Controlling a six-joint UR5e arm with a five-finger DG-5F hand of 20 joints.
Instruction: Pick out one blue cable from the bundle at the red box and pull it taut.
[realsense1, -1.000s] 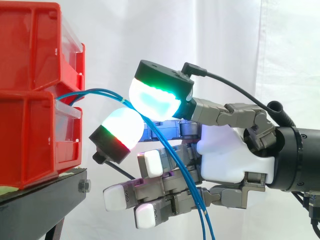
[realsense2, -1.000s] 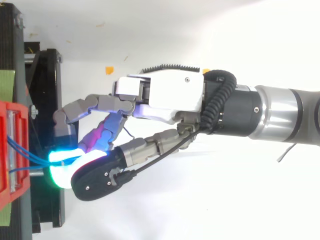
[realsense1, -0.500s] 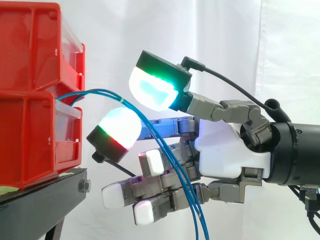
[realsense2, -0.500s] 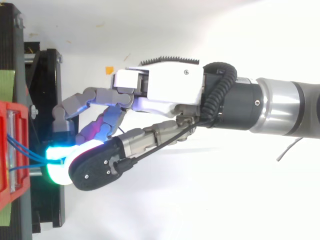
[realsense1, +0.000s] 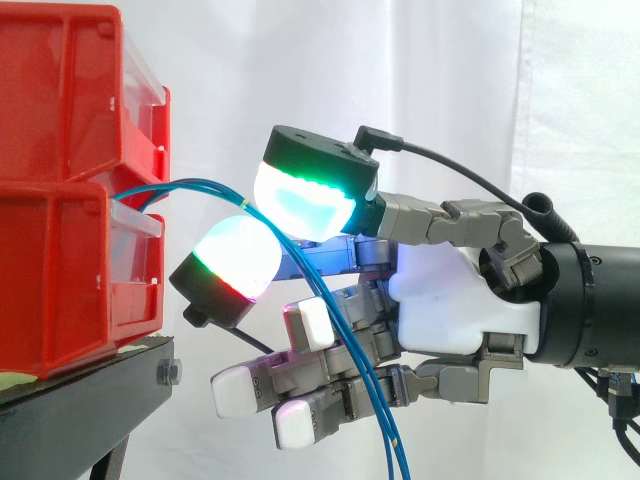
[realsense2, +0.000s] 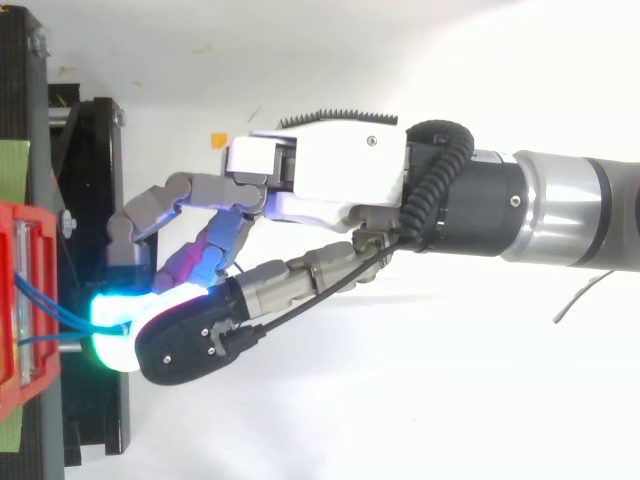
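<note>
From the side, the robot hand (realsense1: 455, 310) pinches blue cables (realsense1: 205, 184) between two glowing pads, and their slack hangs below it.

Items counted: two red bins, namely the upper bin (realsense1: 60, 90) and the lower bin (realsense1: 60, 280); one black stand (realsense1: 80, 392); three blue cables (realsense1: 205, 183); one hand (realsense1: 455, 310); one white curtain (realsense1: 450, 80); one orange scrap (realsense2: 218, 140) was recorded.

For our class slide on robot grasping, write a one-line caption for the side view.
White robot hand pinching thin blue cables between glowing fingertip pads, beside stacked red plastic bins.
</note>
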